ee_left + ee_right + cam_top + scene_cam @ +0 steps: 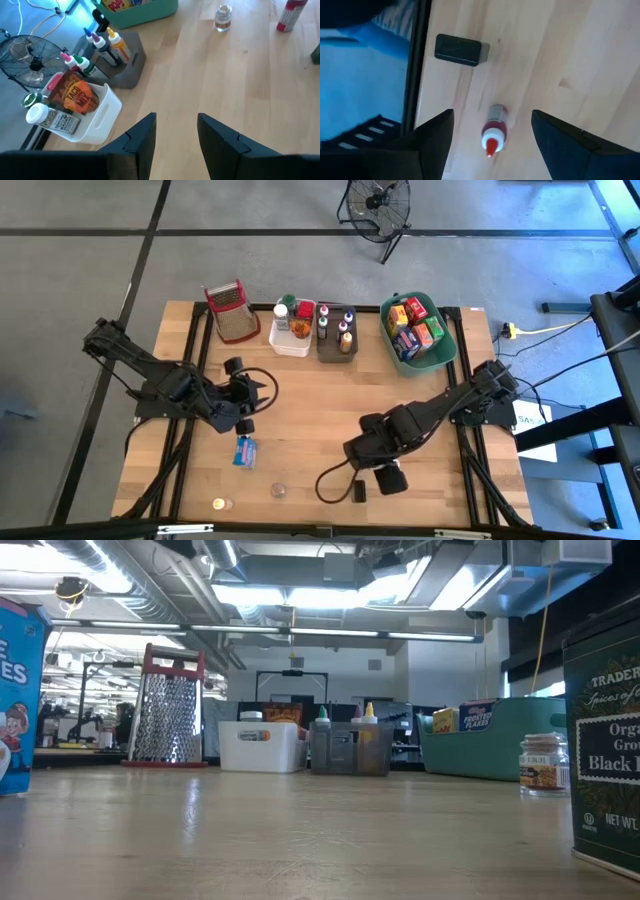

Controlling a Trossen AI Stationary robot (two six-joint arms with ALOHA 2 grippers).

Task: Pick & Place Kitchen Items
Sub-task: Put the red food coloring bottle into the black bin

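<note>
A red bottle with a white cap stands upright on the wood. My right gripper hangs open above it, one finger on either side and clear of it. That gripper is over the table's near middle. A dark tin stands close by. My left gripper is open over the left half of the table, nothing between its fingers. A blue box and two small jars stand on the near part of the table. The low view shows neither gripper.
Along the far edge stand a red-rimmed metal grater, a white bin with packets and jars, a grey bin of bottles and a green bin of boxes. A spice jar stands beside the tin.
</note>
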